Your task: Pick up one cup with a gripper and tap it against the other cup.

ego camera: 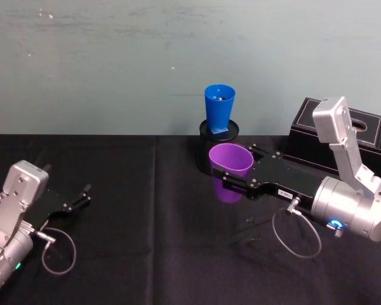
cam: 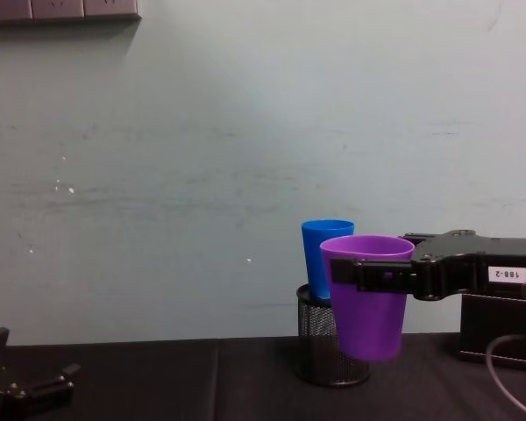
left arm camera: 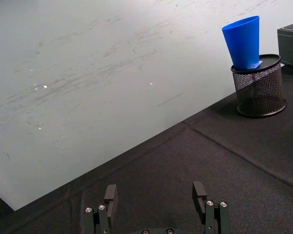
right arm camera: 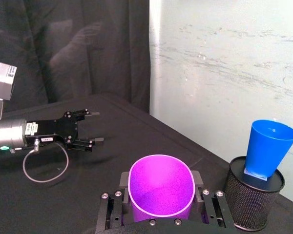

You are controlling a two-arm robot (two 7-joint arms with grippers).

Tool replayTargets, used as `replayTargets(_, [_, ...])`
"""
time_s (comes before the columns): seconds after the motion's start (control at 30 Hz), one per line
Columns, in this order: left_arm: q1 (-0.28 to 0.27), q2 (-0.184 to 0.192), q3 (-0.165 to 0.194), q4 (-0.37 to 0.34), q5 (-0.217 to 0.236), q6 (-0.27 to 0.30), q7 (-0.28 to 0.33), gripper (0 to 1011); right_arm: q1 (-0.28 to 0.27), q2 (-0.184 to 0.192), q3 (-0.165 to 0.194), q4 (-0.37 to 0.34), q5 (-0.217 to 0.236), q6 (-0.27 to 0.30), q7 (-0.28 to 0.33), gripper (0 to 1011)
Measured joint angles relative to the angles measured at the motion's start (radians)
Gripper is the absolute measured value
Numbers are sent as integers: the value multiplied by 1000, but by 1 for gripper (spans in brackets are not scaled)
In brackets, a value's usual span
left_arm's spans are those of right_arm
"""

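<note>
My right gripper (ego camera: 236,168) (cam: 377,274) is shut on the purple cup (ego camera: 230,160) (right arm camera: 160,187) (cam: 368,303), with one flat jaw on each side just below the rim. The cup stays upright and hangs a little above the black cloth. Just behind it, the blue cup (ego camera: 219,108) (right arm camera: 268,153) (cam: 318,246) stands on an upturned black mesh pen holder (ego camera: 204,151) (cam: 320,355). A small gap separates the two cups. My left gripper (ego camera: 86,194) (left arm camera: 155,192) (right arm camera: 95,126) rests open and empty at the table's left.
A black box (ego camera: 343,136) (cam: 500,329) sits at the back right, close behind my right arm. The pale wall rises right behind the pen holder (left arm camera: 259,90). Black cloth (ego camera: 152,235) covers the table between the two arms.
</note>
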Motion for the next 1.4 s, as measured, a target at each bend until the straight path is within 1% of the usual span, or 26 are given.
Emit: replayTargets(1.4, [0, 0, 0, 0, 0, 0, 0, 1004, 0, 0, 0, 1, -1, -1, 0, 728])
